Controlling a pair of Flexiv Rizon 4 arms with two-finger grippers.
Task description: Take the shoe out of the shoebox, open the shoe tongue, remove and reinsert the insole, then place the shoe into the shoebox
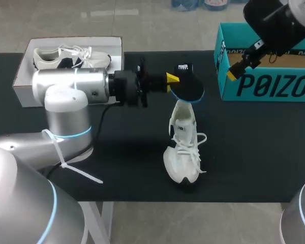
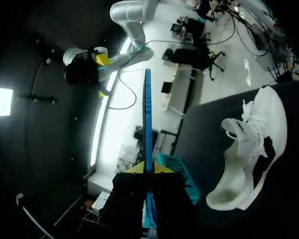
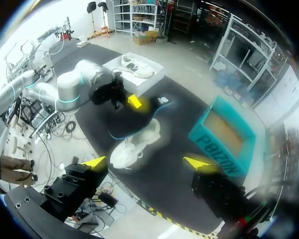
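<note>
Head view: the left gripper (image 1: 172, 78) is clamped on the insole (image 1: 189, 89), holding it just above the heel of the shoe (image 1: 183, 152), likely ready to feed it back in. The right gripper (image 1: 235, 71) hangs wide open and empty by the shoebox (image 1: 264, 86), out of the way.

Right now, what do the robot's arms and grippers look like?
The left arm is rounded silver-grey with a light-blue ring, a white cable tie and a black cable. The right arm looks alike. The left gripper and right gripper are black, with yellow tips.
</note>
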